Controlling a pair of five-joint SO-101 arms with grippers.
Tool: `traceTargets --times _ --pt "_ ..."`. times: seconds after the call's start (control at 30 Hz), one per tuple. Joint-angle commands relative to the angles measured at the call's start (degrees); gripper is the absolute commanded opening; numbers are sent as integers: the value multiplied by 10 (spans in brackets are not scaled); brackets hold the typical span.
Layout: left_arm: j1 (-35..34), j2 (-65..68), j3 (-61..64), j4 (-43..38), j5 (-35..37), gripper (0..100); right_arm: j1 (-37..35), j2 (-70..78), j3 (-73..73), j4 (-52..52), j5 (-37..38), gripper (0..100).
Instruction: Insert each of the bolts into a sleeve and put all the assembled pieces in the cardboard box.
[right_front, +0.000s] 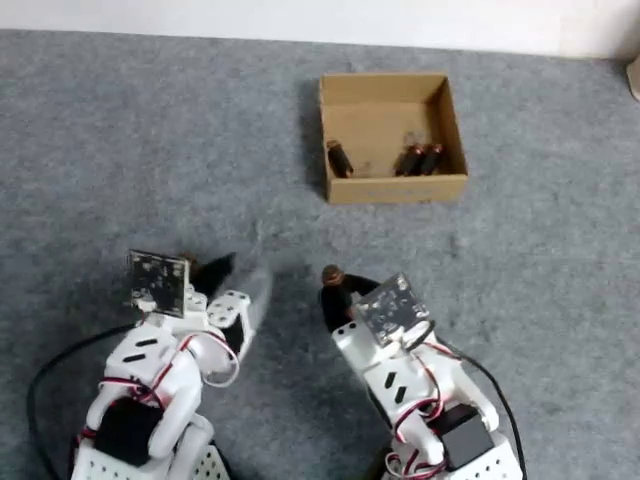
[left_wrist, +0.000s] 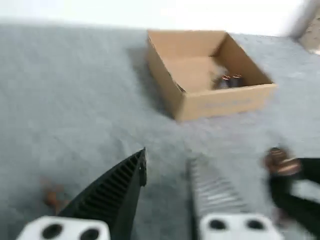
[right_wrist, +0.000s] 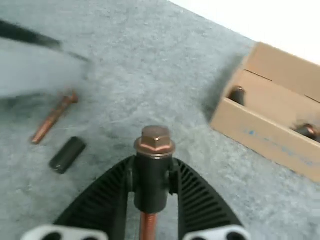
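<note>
**Item 1. Right gripper** (right_wrist: 152, 169): clamped on the held sleeve (right_wrist: 150, 186), which stands upright between its fingers. The held bolt (right_wrist: 155, 141) is seated in it, with the hex head on top and the shank showing below. The piece is raised off the carpet (right_front: 520, 260).

**Item 2. Left gripper** (left_wrist: 165, 186): jaws partly open and holding nothing, low over the carpet. It is near the right gripper, on that gripper's left.

**Item 3. Loose bolt** (right_wrist: 52, 117): lies flat on the carpet just beside the left gripper.

**Item 4. Loose sleeve** (right_wrist: 67, 154): lies on its side just beside the loose bolt, on the side nearer the right gripper. The two do not touch.

**Item 5. Box** (right_front: 395, 190): ahead of both grippers and well apart from them, a little to the right of the right gripper's line. It holds 3 boxed pieces (right_front: 338, 158), 1 at the left wall and 2 together at the right.

**Step in hand (judged):** piece 4 is assembled and awaits delivery, and 1 bolt and sleeve pair remains.

**Next move calls for (judged):**
- Carry the held piece forward and somewhat right, high enough to clear the box's near wall.
- Open the right gripper only once it is over the box floor, since the upright piece may tip or roll on release.
- The left gripper is well placed to take the loose bolt or loose sleeve afterwards.
</note>
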Motion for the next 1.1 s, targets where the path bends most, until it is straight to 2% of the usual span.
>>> traceTargets --times 0.0,0.2,0.33,0.53,0.77,0.93,1.07 --pt "-64 8 50 -75 -193 27 43 -7 -7 -11 5 4" --pt "-123 8 91 -115 -178 8 119 4 -6 -112 3 4" --pt "-159 8 88 -116 -161 8 136 98 -28 -145 5 4" --pt "-167 8 94 -135 -161 8 172 395 -234 -194 6 5" --pt "-164 8 104 -135 -163 8 232 817 -590 -207 3 5" --pt "-164 8 106 -135 -164 9 258 1091 -840 -128 2 5" --pt "-163 7 110 -135 -164 9 268 1241 -1011 -47 2 7"
